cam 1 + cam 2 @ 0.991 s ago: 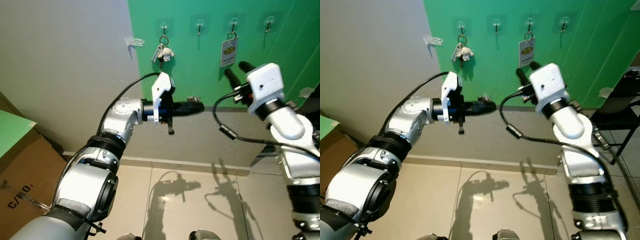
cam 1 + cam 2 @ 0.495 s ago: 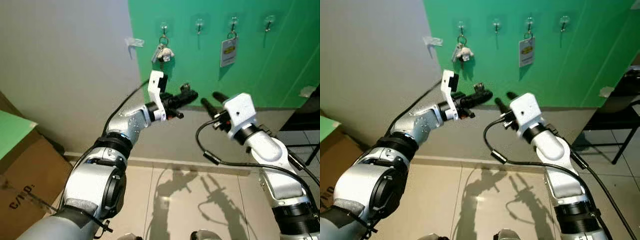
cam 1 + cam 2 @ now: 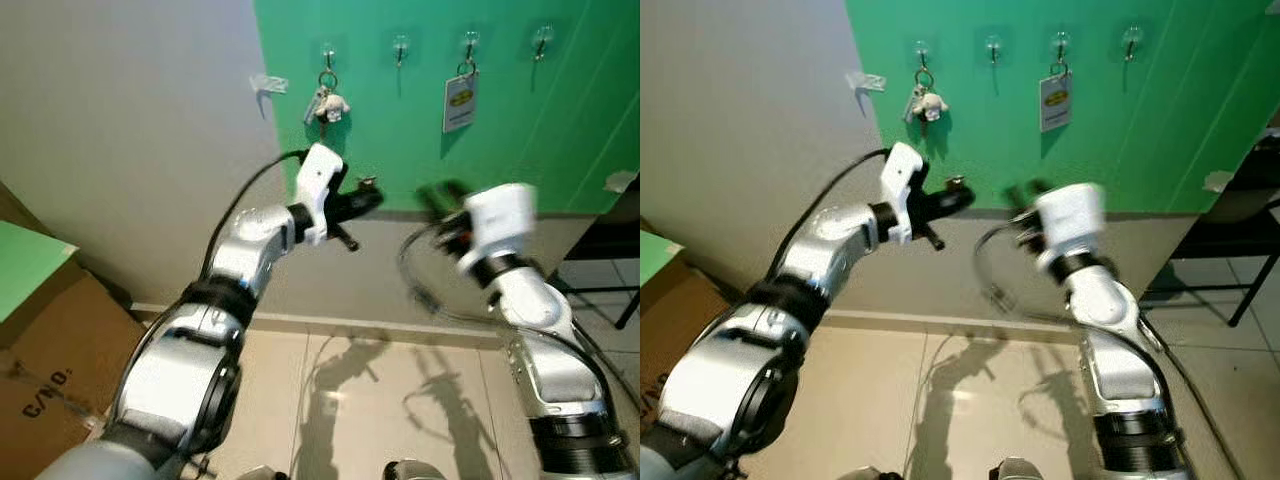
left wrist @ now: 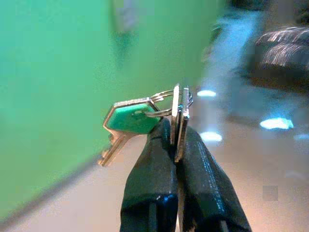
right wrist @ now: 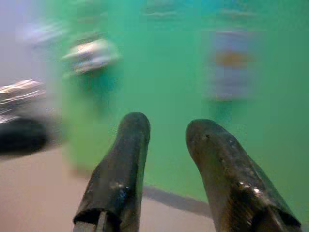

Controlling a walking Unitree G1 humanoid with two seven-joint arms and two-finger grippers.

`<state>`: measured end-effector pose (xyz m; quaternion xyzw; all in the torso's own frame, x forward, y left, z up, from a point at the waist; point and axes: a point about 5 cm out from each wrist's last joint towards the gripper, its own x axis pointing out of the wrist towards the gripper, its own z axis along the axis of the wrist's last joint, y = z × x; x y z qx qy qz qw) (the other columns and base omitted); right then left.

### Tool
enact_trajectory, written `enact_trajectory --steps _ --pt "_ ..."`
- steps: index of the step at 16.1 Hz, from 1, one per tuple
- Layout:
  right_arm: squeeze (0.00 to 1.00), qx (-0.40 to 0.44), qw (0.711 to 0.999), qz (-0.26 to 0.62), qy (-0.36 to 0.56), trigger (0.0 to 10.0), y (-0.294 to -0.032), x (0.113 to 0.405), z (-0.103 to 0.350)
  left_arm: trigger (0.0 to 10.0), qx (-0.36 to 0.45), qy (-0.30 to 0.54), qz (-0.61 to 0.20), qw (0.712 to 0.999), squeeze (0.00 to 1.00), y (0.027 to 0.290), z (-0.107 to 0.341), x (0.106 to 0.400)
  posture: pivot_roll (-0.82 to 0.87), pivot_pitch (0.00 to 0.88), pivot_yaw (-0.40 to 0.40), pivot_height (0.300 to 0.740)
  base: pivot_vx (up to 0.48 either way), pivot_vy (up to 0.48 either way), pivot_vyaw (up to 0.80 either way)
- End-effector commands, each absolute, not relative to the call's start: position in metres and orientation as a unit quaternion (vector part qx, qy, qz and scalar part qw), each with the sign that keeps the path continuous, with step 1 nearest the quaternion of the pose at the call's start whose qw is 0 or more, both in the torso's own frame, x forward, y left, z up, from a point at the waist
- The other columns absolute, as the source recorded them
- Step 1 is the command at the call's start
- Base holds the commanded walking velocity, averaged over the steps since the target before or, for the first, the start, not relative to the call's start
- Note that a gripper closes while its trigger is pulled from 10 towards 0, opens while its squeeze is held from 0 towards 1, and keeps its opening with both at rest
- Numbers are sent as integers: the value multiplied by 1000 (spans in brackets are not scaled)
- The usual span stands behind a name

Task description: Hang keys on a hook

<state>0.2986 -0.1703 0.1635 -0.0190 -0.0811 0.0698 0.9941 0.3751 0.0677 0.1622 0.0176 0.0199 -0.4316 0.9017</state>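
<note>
So the backdrop is a green wall [image 3: 400, 150] meeting a grey wall [image 3: 120, 140] on the robot's left, with a tiled floor [image 3: 350, 400] below and a cardboard box [image 3: 40, 350] down in the left corner. A dark chair [image 3: 1230, 250] pokes in at the far right.

Along the top of the green wall there's a row of four little clear hooks. The first hook [image 3: 328, 52] already has a key bunch with a small white plush charm [image 3: 327, 103] dangling from it. The second hook [image 3: 400, 47] is bare, the third hook [image 3: 468, 45] carries a white tag with a yellow mark [image 3: 458, 102], and the fourth hook [image 3: 541, 40] is bare too.

The left arm is stretched out toward the wall, with the left gripper [image 3: 358, 198] sitting below the plush bunch and well short of the hooks. Its wrist view is the good one: the two black fingers [image 4: 149, 169] are pinched together tight on the keys [image 4: 177, 118], squeezing flat silver keys between the tips, and a green-capped key [image 4: 128, 121] on the same ring hangs off to the side.

The right gripper [image 3: 440, 195] is raised beside it, pretty blurred. In the right wrist view its fingers [image 5: 125, 159] sit apart with a clear gap, and there's nothing between them.
</note>
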Motion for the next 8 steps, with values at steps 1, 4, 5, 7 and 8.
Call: enact_trajectory --steps 1,4,5,7,8 --pt "0 33 998 5 -52 10000 -185 293 148 0 -3 -6 -357 934 0 87 167 380 -297 48 122 740 0 0 0" --pt "0 -8 999 -29 -34 10000 -190 268 121 0 -90 18 -218 972 0 122 131 367 -264 38 111 740 0 0 0" --pt "0 5 999 -34 -22 10000 -191 255 112 0 -59 -1 -210 976 0 126 123 353 -246 31 104 740 0 0 0" --pt "0 1 999 -35 -9 10000 -194 236 103 0 14 -38 -226 973 0 130 116 326 -224 22 88 740 0 0 0" --pt "0 56 998 -31 8 10000 -194 226 99 0 -9 12 -235 972 0 134 82 290 -225 22 73 740 0 0 0"
